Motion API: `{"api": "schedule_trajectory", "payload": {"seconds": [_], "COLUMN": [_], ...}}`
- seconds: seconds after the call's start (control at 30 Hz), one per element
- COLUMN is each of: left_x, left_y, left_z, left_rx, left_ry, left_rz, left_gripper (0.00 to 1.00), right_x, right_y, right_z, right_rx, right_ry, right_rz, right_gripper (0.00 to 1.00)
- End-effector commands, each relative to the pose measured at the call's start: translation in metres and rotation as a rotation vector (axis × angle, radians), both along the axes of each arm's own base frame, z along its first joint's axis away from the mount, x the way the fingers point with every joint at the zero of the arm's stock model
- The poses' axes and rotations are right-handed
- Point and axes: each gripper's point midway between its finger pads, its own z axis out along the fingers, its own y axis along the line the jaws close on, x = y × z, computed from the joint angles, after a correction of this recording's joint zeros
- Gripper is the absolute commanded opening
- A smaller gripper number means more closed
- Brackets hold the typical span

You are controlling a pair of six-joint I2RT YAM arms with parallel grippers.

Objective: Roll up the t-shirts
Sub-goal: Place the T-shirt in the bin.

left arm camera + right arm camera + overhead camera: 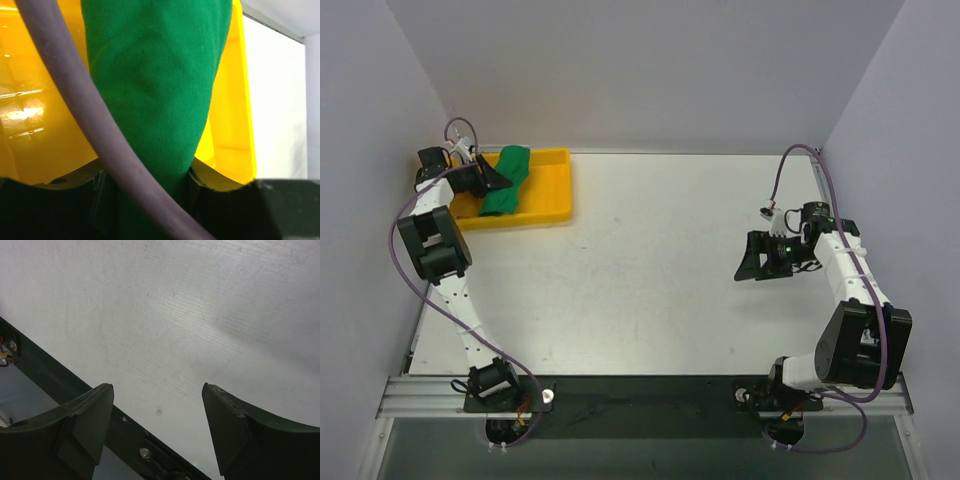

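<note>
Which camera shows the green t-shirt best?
The top camera: it shows the green t-shirt bunched in the yellow tray, held by the left gripper. The left wrist camera sees only a close patch of its fabric. The right wrist camera shows none of it.

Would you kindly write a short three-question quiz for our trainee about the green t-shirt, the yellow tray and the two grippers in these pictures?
1. True or false: the right gripper holds the soft green fabric t-shirt.
2. Pick one. The t-shirt sits (A) in the yellow plastic rectangular tray, (B) beneath the right gripper, (C) nowhere in view.
3. In a word or two: what is the left gripper closed on?

Key: 1 false, its jaws stand open and empty over the table; 2 A; 3 the t-shirt.
</note>
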Motion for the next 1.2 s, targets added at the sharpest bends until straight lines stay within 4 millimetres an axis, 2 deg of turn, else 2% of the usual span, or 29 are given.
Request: {"api": "schedule_trajectory", "payload": {"seconds": [0.0, 0.2, 0.5, 0.77, 1.0, 1.1, 1.13, 1.17], "left_x": [0.009, 0.003, 0.001, -0.015, -0.022, -0.020, -0.022, -0.022], "left_y": [0.070, 0.097, 0.104, 0.128, 0.119, 0.104, 0.103, 0.102], "left_z": [-0.025, -0.036, -0.058, -0.057, -0.055, -0.046, -0.045, -0.037], "left_rx": [0.301, 0.408, 0.458, 0.534, 0.514, 0.481, 0.484, 0.483], "left_ry": [0.186, 0.259, 0.305, 0.386, 0.401, 0.360, 0.364, 0.350], "left_rz": [0.365, 0.493, 0.521, 0.663, 0.625, 0.528, 0.532, 0.534], "left_gripper": [0.00, 0.00, 0.00, 0.00, 0.00, 0.00, 0.00, 0.00], "right_x": [0.008, 0.011, 0.007, 0.005, 0.011, 0.012, 0.012, 0.013], "right_y": [-0.002, -0.002, -0.002, -0.002, -0.002, -0.002, -0.002, -0.002], "right_z": [0.008, 0.008, 0.004, 0.004, 0.007, 0.008, 0.009, 0.009], "right_rx": [-0.009, -0.020, -0.026, -0.030, -0.034, -0.032, -0.033, -0.032], "right_ry": [-0.010, -0.008, 0.001, 0.001, -0.017, -0.019, -0.022, -0.025], "right_rz": [-0.006, 0.000, 0.001, 0.003, 0.010, 0.008, 0.008, 0.009], "right_gripper": [0.73, 0.73, 0.73, 0.73, 0.73, 0.73, 0.73, 0.73]}}
